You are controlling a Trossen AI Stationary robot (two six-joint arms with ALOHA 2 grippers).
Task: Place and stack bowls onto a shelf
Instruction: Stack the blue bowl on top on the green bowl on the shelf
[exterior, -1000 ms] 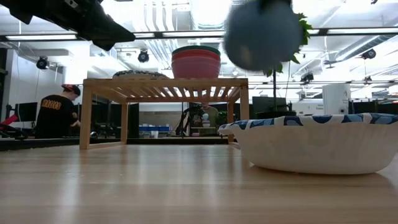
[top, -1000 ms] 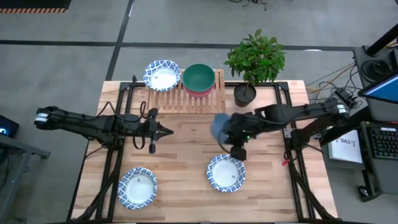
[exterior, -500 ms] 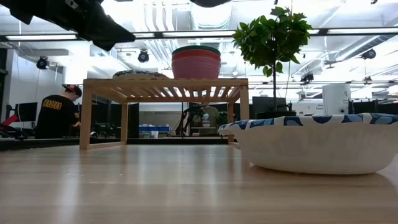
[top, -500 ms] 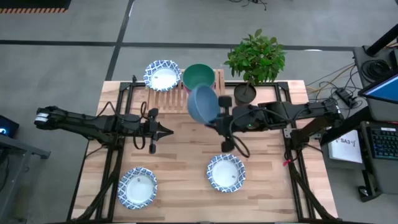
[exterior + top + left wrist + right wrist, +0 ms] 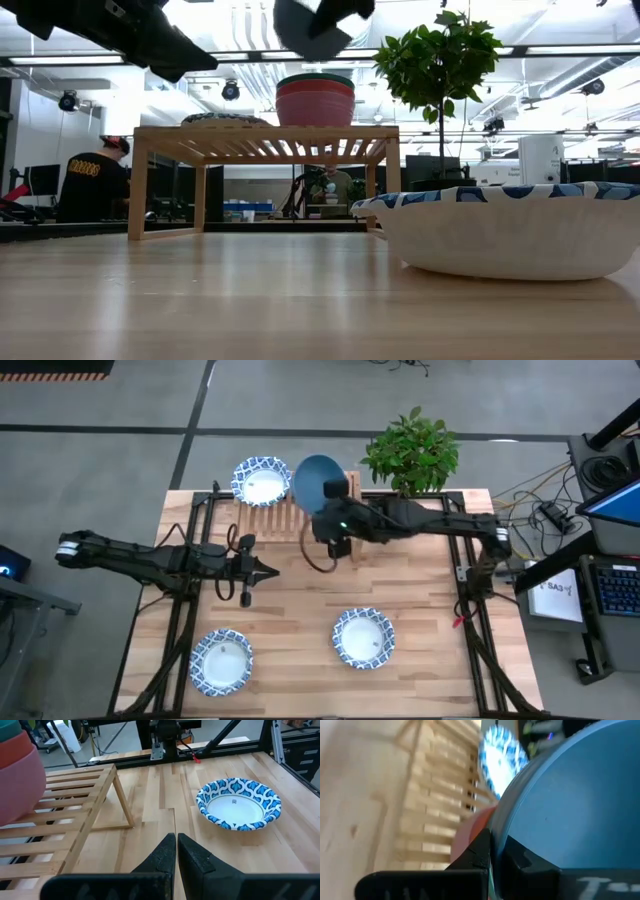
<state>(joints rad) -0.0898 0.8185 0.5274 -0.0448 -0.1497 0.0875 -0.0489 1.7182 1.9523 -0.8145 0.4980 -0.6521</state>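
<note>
A blue bowl [image 5: 317, 480] hangs tilted above the stack of pink, red and green bowls [image 5: 315, 98] on the right half of the wooden shelf [image 5: 283, 517], with my right gripper [image 5: 331, 510] shut on it. The high view hides the stack under the blue bowl. A patterned white bowl [image 5: 260, 480] sits on the shelf's left half. Two more patterned bowls [image 5: 222, 660] [image 5: 364, 638] rest on the table near its front edge. My left gripper [image 5: 271, 571] waits shut, left of the table's middle, holding nothing. My right gripper pinches the blue bowl's rim [image 5: 503, 827] between its two fingers, one on each side of the wall. It comes from the table's right side, slanting down a little. The bowl is lifted clear, tilted, above the stack.
A potted plant [image 5: 411, 452] stands just right of the shelf, close to my right arm. Black frame rails run along the table's left and right sides. Bare wood lies between the shelf and the two front bowls. A person [image 5: 88, 180] is in the room behind.
My right gripper has carried the blue bowl up and toward the table's far edge, from over the table's middle to above the stack on the shelf. Its wrist has rolled, turning the bowl from on edge toward opening upward.
</note>
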